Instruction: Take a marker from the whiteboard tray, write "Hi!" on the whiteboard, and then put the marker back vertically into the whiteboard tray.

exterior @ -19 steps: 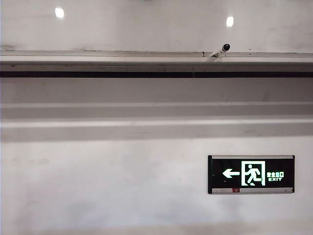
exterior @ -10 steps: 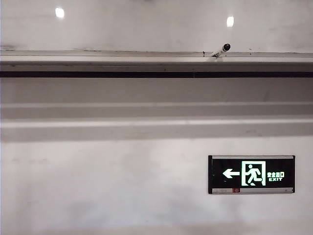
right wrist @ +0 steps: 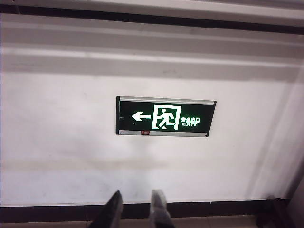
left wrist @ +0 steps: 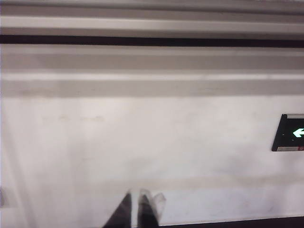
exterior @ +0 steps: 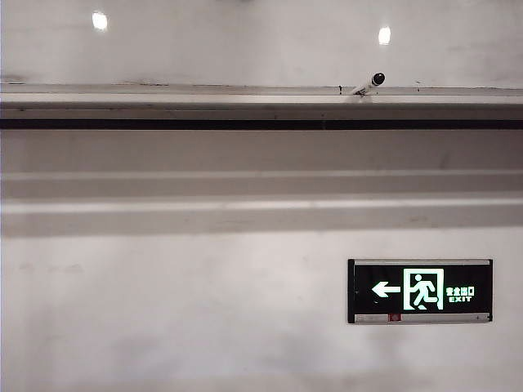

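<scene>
The marker [exterior: 367, 84] leans tilted on the whiteboard tray [exterior: 204, 98], black cap uppermost, at about one o'clock in the exterior view, its cap against the whiteboard [exterior: 245, 45]. Well below it, at about four o'clock, an exit sign [exterior: 420, 291] hangs on the wall [exterior: 180, 302]. The left gripper [left wrist: 140, 204] points at bare wall with fingertips nearly together, holding nothing. The right gripper [right wrist: 137, 202] points below the sign, fingers parted, holding nothing.
</scene>
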